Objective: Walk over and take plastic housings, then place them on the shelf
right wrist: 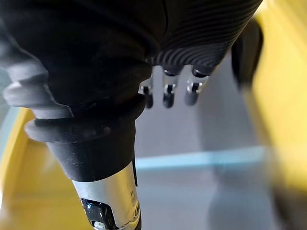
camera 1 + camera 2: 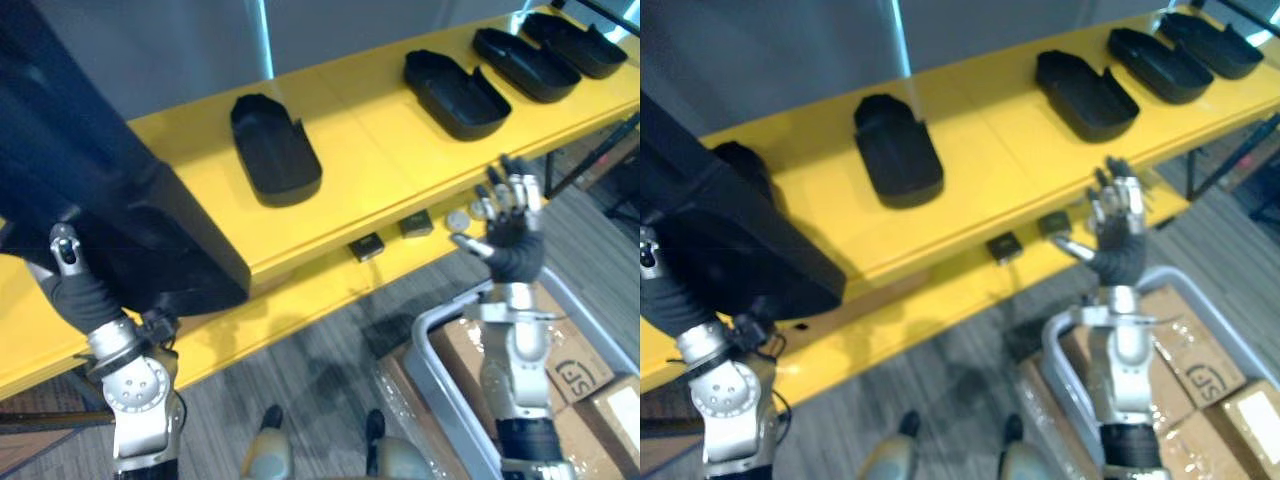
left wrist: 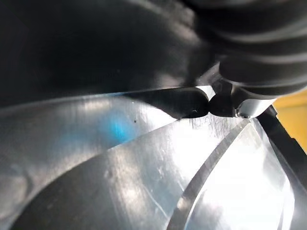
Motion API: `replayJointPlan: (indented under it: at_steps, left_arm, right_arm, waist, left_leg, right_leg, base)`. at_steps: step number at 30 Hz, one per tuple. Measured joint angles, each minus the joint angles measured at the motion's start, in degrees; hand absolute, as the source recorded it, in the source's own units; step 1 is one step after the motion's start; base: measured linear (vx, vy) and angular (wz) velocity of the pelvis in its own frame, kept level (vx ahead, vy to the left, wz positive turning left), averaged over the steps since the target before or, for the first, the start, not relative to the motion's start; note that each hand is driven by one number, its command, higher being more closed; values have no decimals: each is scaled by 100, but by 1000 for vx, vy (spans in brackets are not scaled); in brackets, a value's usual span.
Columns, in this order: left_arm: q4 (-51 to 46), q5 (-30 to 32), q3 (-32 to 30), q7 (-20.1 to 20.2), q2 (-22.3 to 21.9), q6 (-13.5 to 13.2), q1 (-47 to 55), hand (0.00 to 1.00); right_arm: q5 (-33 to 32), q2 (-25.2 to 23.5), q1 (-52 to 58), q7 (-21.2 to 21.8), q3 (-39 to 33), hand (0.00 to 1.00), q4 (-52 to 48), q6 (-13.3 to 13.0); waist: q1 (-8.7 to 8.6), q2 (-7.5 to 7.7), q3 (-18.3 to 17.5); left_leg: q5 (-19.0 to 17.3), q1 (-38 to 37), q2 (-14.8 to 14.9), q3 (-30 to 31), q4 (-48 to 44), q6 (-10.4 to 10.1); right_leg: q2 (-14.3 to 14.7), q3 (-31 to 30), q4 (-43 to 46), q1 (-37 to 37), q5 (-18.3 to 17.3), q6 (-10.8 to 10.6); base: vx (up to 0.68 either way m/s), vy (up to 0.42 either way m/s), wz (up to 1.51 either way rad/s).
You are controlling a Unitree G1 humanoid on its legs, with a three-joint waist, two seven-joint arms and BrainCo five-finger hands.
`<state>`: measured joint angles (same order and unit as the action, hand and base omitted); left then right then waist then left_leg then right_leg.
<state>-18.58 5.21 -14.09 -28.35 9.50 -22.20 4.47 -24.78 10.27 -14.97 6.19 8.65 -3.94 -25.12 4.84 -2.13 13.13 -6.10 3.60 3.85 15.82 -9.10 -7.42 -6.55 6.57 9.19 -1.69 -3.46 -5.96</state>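
The right hand (image 2: pixel 512 232) holds its fingers straight and spread, its palm empty, upright just in front of the yellow shelf (image 2: pixel 380 150). The left hand (image 2: pixel 72 278) sets its thumb against the side of a large black plastic housing (image 2: pixel 120 200). Its fingers are beneath, closed on the housing. That housing hangs over the shelf's left end. Five more housings (image 2: pixel 275 150) lie in a row along the shelf. A grey bin (image 2: pixel 445 310) of cardboard boxes (image 2: pixel 575 375) stands below the right arm.

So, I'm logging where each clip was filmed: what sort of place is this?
Probably a warehouse or factory storage area: a long yellow shelf carries a row of black plastic housings, and cardboard boxes sit in a grey bin on the floor beside it.
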Motion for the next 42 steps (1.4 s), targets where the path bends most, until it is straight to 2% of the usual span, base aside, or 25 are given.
replayJointPlan:
  at_steps: [2,4,7,8,10,13,14,16,18,23,24,27,29,32,36,38,39,40,42]
  left_arm:
    - [16,109,-158,-32,-4,127,257,100]
    - [16,198,-382,-47,-18,145,553,100]
    - [10,151,-885,-72,-172,147,1194,100]
    - [9,89,-1049,-58,-245,152,1464,100]
    - [9,-89,-1166,43,-409,145,1784,100]
    - [-45,-289,-1200,435,-553,55,1855,100]
    - [-71,-319,-1187,604,-575,-57,1861,100]
    - [-147,-325,-1192,762,-575,-131,1866,100]
    - [-215,-364,-1178,877,-566,-138,1844,100]
    - [-151,-442,-1149,852,-502,-109,1552,100]
    - [15,-402,-1091,777,-357,-45,1310,100]
    - [413,-191,-957,413,137,127,822,100]
    - [533,-188,-949,210,304,163,532,100]
    - [650,-202,-938,92,358,334,198,100]
    - [641,-211,-938,224,350,401,184,100]
    - [712,-214,-867,345,348,399,185,100]
    - [739,-214,-830,382,367,399,190,100]
    - [736,-213,-803,438,375,386,227,100]
    - [731,-249,-750,469,369,394,240,100]
  right_arm:
    - [-12,-226,-523,-3,595,0,338,-2]
    - [5,-380,-726,-29,887,0,658,0]
    - [239,-590,-860,-236,1254,0,1113,21]
    - [267,-643,-860,-260,1358,0,1166,44]
    - [376,-653,-858,-341,1449,0,1168,80]
    - [469,-581,-756,-499,1342,0,1170,185]
    - [536,-572,-663,-511,1247,0,1175,284]
    - [654,-555,-500,-517,1133,0,1230,388]
    - [771,-495,-225,-517,958,0,1244,413]
    - [916,-137,433,-776,488,0,1135,399]
    - [1016,-60,639,-884,246,0,1015,362]
    - [1046,105,1010,-856,-240,0,599,274]
    - [949,181,1176,-654,-483,0,408,216]
    - [715,213,1379,-254,-708,0,407,135]
    - [633,196,1410,95,-593,0,401,117]
    - [648,174,1435,120,-481,0,403,117]
    - [655,149,1458,110,-448,0,401,117]
    - [727,54,1478,84,-406,0,385,117]
    - [773,-60,1481,-24,-380,0,243,113]
  waist:
    - [166,-88,-111]
    - [374,-81,-205]
    - [705,40,-311]
    - [769,91,-341]
    - [846,149,-376]
    - [823,258,-456]
    - [847,265,-460]
    - [863,261,-457]
    - [815,242,-453]
    - [546,161,-412]
    - [422,116,-383]
    - [202,59,-352]
    - [30,68,-351]
    - [-112,74,-354]
    - [-102,73,-354]
    - [-138,39,-226]
    - [-175,71,-195]
    - [-230,167,-149]
    - [-246,203,-134]
  left_leg:
    - [36,-30,-67,326,33,-20]
    - [39,-46,-77,494,44,-27]
    - [40,-56,-107,802,45,-30]
    - [41,-39,-145,940,48,-31]
    - [62,-15,-206,1037,57,0]
    - [252,231,-239,688,48,217]
    - [327,238,-258,647,35,111]
    - [379,249,-297,627,39,97]
    - [393,234,-319,539,11,118]
    - [353,248,-231,-70,-60,175]
    - [354,257,-197,-255,-39,179]
    - [474,299,-135,-636,146,215]
    - [564,353,-153,-744,262,216]
    - [645,283,-221,-861,369,191]
    - [618,20,-253,-851,511,204]
    - [447,-96,-265,-669,396,290]
    - [418,-170,-297,-600,368,317]
    - [375,-308,-373,-471,325,336]
    - [364,-342,-357,-278,320,356]
  right_leg:
    - [-58,351,52,198,-140,3]
    - [-68,526,139,266,-252,34]
    - [-86,908,218,466,-416,53]
    - [-105,1080,217,558,-469,41]
    - [-157,1326,206,714,-536,39]
    - [-260,1835,110,948,-604,21]
    - [-280,1909,107,979,-609,12]
    - [-321,1913,124,975,-614,14]
    - [-361,1862,156,969,-620,26]
    - [-429,1464,356,724,-643,19]
    - [-448,1324,409,595,-641,21]
    - [-475,1037,432,314,-608,-5]
    - [-518,942,431,117,-519,-25]
    - [-614,868,440,84,-422,-143]
    - [-663,921,495,284,-469,-101]
    - [-750,802,1439,151,-509,-37]
    - [-785,661,1785,90,-507,-8]
    - [-825,339,2310,35,-482,40]
    - [-774,73,2800,-180,-285,348]
  base:
    - [34,-1,81]
    - [24,-26,65]
    - [49,-51,63]
    - [55,-38,56]
    - [56,-18,76]
    - [48,8,90]
    - [51,19,68]
    - [28,35,16]
    - [-12,44,-7]
    - [-96,54,-38]
    - [-90,34,-35]
    - [-87,38,-39]
    - [43,39,-24]
    - [85,31,-14]
    - [87,-4,7]
    - [-2,3,39]
    - [-5,19,59]
    - [20,10,59]
    - [38,-38,45]
